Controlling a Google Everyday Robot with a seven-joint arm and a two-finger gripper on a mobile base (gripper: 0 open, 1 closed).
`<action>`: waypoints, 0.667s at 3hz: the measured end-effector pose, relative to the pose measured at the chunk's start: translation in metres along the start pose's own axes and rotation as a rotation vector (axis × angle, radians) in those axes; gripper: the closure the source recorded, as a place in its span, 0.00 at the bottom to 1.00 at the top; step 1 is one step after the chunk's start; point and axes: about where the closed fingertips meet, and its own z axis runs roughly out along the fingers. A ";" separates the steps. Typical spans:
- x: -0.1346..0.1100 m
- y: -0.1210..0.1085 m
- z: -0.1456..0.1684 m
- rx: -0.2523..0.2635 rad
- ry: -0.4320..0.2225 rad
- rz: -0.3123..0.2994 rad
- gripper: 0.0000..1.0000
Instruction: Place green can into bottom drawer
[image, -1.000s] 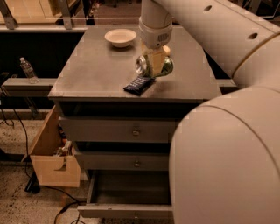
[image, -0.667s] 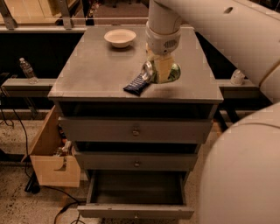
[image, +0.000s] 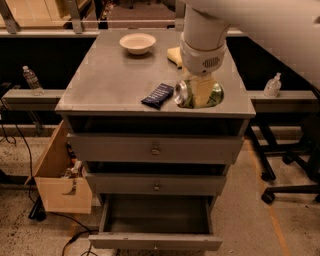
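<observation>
The green can (image: 216, 95) lies on its side in my gripper (image: 199, 93), its silver end (image: 180, 93) facing left. The gripper is shut on it and holds it at the front right of the cabinet top (image: 110, 85), close above the surface near the front edge. The white arm comes down from the upper right. The bottom drawer (image: 155, 243) is pulled open below, and its tray looks empty. The two upper grey drawers are shut.
A dark blue snack packet (image: 157, 95) lies just left of the can. A white bowl (image: 137, 42) and a yellow sponge (image: 173, 55) sit at the back. A cardboard box (image: 57, 180) stands left of the cabinet; chair bases (image: 280, 175) stand to the right.
The gripper has moved with the can towards the front right edge of the cabinet top, away from the snack packet. The arm has shifted, so less of it fills the view.
</observation>
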 end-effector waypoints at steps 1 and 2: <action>-0.005 0.031 0.000 -0.011 -0.026 0.045 1.00; -0.021 0.060 0.019 -0.018 -0.096 0.085 1.00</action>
